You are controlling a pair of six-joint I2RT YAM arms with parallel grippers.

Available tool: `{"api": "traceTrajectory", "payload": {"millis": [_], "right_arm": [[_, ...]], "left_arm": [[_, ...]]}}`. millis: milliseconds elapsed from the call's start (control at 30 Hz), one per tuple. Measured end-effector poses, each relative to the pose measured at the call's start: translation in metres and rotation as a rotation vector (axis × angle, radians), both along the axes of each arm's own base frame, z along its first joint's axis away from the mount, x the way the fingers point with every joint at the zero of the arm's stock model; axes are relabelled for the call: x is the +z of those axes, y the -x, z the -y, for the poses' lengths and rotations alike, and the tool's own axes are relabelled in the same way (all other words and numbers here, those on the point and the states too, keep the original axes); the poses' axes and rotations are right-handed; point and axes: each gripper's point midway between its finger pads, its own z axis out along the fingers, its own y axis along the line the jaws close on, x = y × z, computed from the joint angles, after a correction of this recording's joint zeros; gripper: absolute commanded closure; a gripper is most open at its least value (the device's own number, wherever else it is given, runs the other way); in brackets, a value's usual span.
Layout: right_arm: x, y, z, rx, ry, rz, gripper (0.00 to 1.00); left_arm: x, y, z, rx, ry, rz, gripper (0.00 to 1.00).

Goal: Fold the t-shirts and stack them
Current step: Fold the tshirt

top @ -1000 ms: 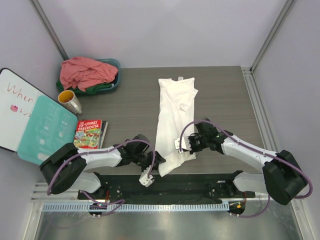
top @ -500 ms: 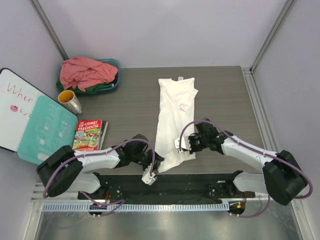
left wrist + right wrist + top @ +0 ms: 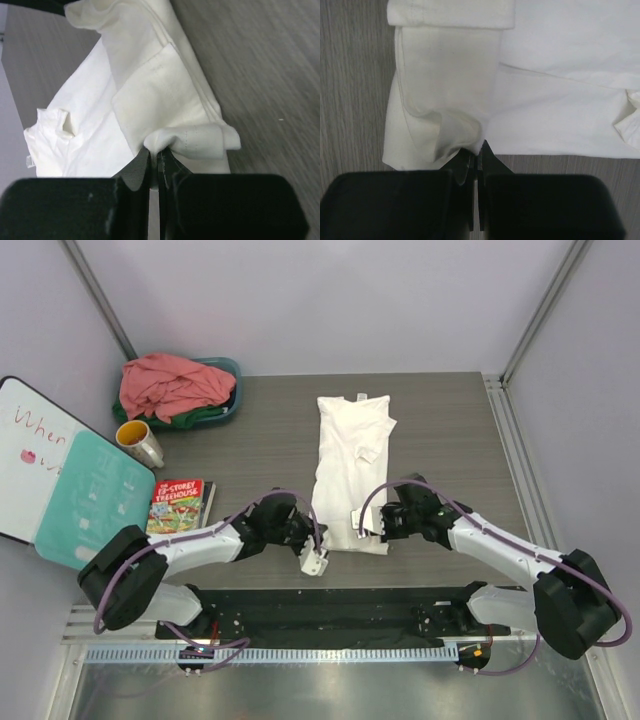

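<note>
- The left tool (image 3: 154, 156) was clenched tight on the near-left corner of the white t-shirt (image 3: 350, 460), with a little fold of hem bunched between its fingers.
- Same deal for the right tool (image 3: 476, 150) on the near-right corner, pinched shut on a wrinkle of the cloth (both wrist views showed barely a sliver between the fingers).
- The white t-shirt lay in the middle of the tabletop (image 3: 460, 440), folded lengthwise into a narrow strip. Its collar was at the far end and its hem at the near end, by the two tools.
- Off to the left, a book (image 3: 178, 507) lay flat beside the left arm, with a mug (image 3: 140, 443) just beyond it and a whiteboard (image 3: 30, 450) at the left edge.
- In the far-left corner sat the teal basin (image 3: 232, 370), with the salmon-pink t-shirt (image 3: 170, 385) heaped on top. The dark green t-shirt (image 3: 205, 416) poked out underneath, well apart from the white one.
</note>
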Motion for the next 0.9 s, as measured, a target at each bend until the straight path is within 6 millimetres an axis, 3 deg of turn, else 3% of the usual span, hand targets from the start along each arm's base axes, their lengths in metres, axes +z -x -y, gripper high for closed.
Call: {"api": "traceTrajectory", "payload": {"millis": [333,600,900], "right_arm": [[0.013,-0.03,0.008,-0.088,0.006,0.081,0.99],[0.009,-0.057,0.008,-0.149,0.003,0.133,0.99],[0.019,-0.087,0.01,-0.225,-0.019,0.183,0.99]], "left_arm": [[0.016,-0.05,0.01,0.145,0.039,-0.035,0.9],[0.021,-0.056,0.007,0.215,0.089,-0.118,0.91],[0.031,-0.068,0.0,0.26,0.14,-0.179,0.88]]}}
